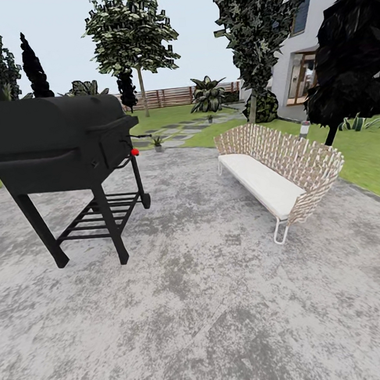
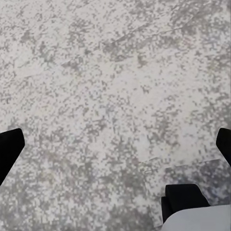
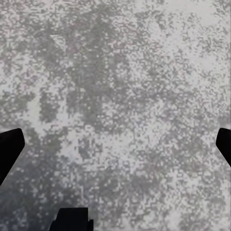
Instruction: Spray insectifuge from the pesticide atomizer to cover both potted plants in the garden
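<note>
— Standing at left on mottled grey paving (image 1: 214, 304)? 
— Black barrel grill (image 1: 56, 142) on four legs, slatted lower shelf, red knob by the side shelf.

— And at right? 
— Curved woven sofa (image 1: 282, 171) with white seat cushion, on thin white legs, near the paving's edge.

— Behind that? 
— Tall slim-trunked tree (image 1: 132, 32), dark conifers, brown slatted fence (image 1: 165, 97), large leafy bush (image 1: 208, 94) streaked white, white house (image 1: 300, 67) with a lit window.

— Lower right of the house? 
— Striped curling-leaf plant (image 1: 358, 123) on grass.
</note>
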Controlling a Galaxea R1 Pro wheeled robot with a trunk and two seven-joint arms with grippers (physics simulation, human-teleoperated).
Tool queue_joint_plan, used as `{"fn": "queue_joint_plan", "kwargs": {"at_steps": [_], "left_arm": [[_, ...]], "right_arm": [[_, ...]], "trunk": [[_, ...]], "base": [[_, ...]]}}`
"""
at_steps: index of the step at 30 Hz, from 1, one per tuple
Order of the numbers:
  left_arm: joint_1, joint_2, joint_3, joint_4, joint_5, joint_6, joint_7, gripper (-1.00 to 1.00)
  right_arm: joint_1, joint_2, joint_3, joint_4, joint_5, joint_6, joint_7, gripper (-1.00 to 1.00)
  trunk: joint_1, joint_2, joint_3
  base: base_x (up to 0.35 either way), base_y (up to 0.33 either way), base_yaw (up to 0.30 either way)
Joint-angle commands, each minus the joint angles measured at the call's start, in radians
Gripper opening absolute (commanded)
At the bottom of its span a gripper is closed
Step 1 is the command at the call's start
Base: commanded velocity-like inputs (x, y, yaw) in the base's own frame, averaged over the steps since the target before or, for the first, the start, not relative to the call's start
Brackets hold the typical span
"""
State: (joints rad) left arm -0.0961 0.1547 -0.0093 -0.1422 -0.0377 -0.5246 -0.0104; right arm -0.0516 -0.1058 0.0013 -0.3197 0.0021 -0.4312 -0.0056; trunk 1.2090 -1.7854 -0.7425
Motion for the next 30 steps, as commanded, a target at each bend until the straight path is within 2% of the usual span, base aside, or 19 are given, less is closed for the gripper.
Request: {"fn": "queue_joint_plan", "kwargs": {"at_steps": [1, 8, 23, 30], "left_arm": [[-0.001, 0.000, 0.000, 0.001, -0.004, -0.003, 0.000, 1.00], [-0.001, 0.000, -0.001, 0.001, -0.004, -0.004, 0.000, 1.00], [-0.001, 0.000, 0.004, 0.000, -0.002, -0.012, 0.000, 1.00], [-0.001, 0.000, 0.005, 0.000, -0.002, -0.012, 0.000, 1.00]], "right_arm": [[-0.001, 0.000, 0.000, 0.001, 0.000, -0.003, -0.001, 1.00], [-0.001, 0.000, 0.000, 0.001, 0.000, -0.003, -0.001, 1.00], [-0.001, -0.002, -0.001, 0.001, 0.001, -0.004, -0.001, 1.00], [-0.001, -0.012, -0.001, 0.001, 0.001, -0.004, -0.001, 1.00]], "trunk": [[0.004, -0.008, -0.004], [0.031, -0.057, -0.026], [0.031, -0.057, -0.026], [0.057, -0.106, -0.048]], "base": [[0.000, 0.000, -0.002], [0.000, 0.000, 0.000], [0.000, 0.000, 0.000], [0.000, 0.000, 0.000]]}}
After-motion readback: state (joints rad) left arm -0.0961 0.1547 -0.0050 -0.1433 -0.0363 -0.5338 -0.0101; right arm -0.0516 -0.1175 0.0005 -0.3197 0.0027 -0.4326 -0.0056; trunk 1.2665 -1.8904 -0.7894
